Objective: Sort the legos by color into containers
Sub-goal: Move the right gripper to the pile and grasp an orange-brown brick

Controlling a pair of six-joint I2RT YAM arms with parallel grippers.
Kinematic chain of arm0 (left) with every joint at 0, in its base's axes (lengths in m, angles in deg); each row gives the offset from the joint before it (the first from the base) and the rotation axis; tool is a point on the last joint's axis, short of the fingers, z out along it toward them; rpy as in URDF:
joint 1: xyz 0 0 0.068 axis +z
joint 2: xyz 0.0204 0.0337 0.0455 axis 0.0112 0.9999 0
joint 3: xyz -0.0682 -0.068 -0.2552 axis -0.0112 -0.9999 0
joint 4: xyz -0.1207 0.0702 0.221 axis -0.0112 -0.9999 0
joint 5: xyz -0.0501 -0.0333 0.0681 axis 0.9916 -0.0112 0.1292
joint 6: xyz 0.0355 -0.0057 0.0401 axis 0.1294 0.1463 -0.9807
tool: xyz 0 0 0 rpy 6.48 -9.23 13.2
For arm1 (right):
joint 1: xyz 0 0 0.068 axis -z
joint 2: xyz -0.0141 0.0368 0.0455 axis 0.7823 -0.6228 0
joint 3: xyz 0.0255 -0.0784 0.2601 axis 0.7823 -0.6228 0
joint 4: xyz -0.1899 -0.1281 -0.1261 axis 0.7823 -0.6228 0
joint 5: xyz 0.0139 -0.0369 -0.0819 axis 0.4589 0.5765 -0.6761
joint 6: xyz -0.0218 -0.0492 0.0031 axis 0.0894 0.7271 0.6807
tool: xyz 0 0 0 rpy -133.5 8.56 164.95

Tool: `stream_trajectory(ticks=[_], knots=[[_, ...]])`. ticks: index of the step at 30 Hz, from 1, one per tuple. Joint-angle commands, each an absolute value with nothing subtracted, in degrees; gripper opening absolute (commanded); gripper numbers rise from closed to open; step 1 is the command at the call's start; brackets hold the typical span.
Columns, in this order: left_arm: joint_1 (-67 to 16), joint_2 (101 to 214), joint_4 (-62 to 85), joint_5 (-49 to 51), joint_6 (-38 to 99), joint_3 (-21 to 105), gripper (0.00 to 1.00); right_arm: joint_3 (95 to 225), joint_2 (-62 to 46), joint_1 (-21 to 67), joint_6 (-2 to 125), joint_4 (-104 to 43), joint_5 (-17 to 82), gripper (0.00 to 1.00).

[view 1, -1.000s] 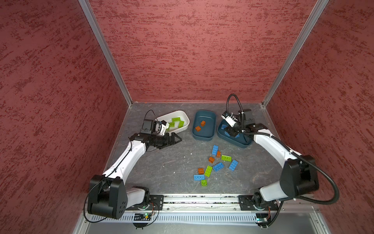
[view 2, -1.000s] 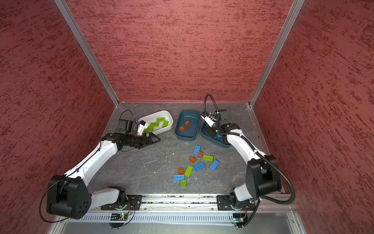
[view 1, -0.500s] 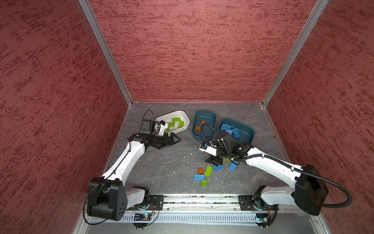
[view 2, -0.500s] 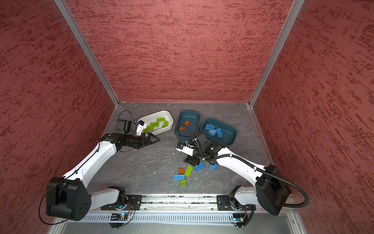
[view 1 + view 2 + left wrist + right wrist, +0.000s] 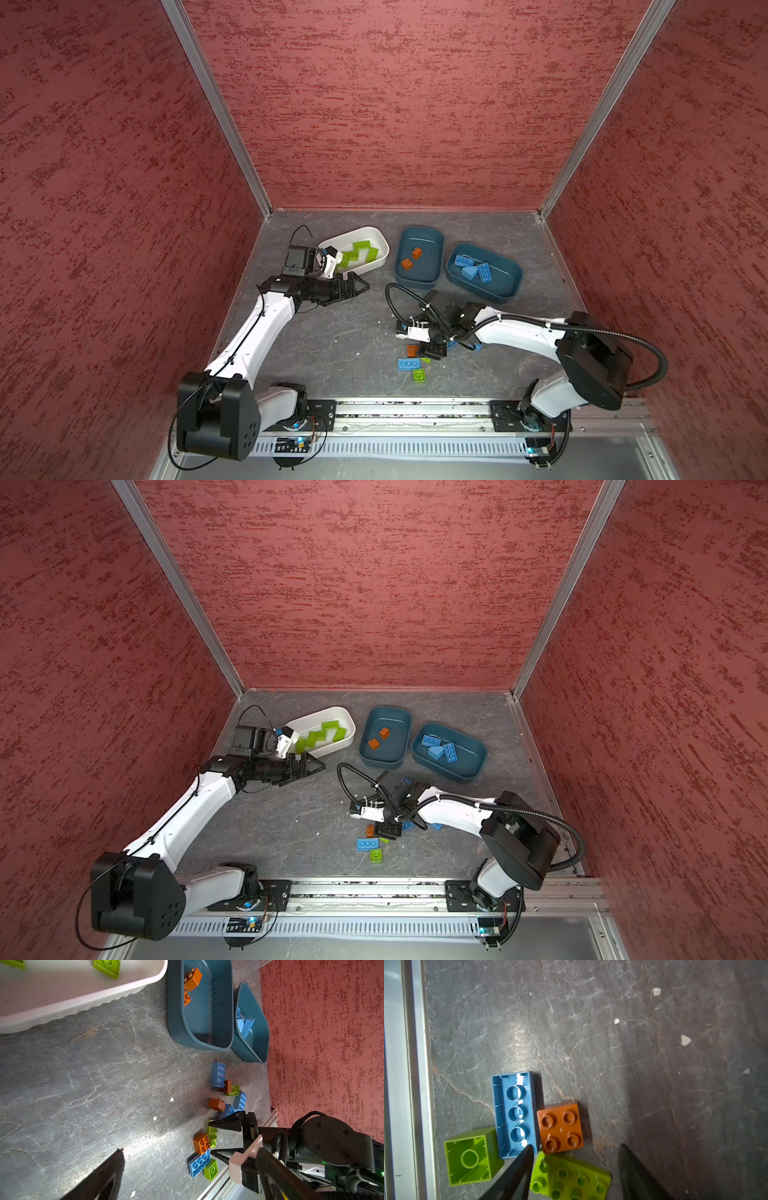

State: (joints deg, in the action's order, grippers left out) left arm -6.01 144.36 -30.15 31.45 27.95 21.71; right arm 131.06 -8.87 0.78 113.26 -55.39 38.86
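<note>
You were at the pick step. Your right tool (image 5: 575, 1147) sat low over the loose pile by the front rail (image 5: 404, 1064), jaws apart and straddling a lime green brick (image 5: 571, 1176). One fingertip crowded the corner of an upturned blue brick (image 5: 515, 1113), and the other stood over bare surface (image 5: 591, 1043) just clear of the green one. Nothing was clamped. An orange brick (image 5: 560, 1127) lay just beside the green brick's far edge.

Your left tool (image 5: 358, 286) hung wide apart and empty just beside the white tub (image 5: 376, 266), which held only green pieces. The middle teal tub (image 5: 430, 270) held two orange bricks and the other teal tub (image 5: 505, 278) held blue ones. Bricks of all three colours were left on the surface, so I judged the sort roughly half done.

The next move called for you to close squarely on the green brick alone and lift straight up. The blue and orange neighbours looked near enough to be nudged or dragged. From there the white tub was well apart, across on the left arm's side.
</note>
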Motion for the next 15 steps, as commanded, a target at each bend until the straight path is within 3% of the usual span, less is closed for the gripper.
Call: stream_trajectory(ticks=[1, 15], knots=[[-5.6, 143.3, -30.8, 31.1, 26.7, 21.1, 0.99, 131.7, -9.9, 0.1, 115.6, -54.1, 39.6, 0.64], [-5.5, 143.5, -31.6, 30.3, 25.9, 21.1, 0.99, 134.9, -15.2, -0.9, 115.3, -53.0, 40.4, 0.44]])
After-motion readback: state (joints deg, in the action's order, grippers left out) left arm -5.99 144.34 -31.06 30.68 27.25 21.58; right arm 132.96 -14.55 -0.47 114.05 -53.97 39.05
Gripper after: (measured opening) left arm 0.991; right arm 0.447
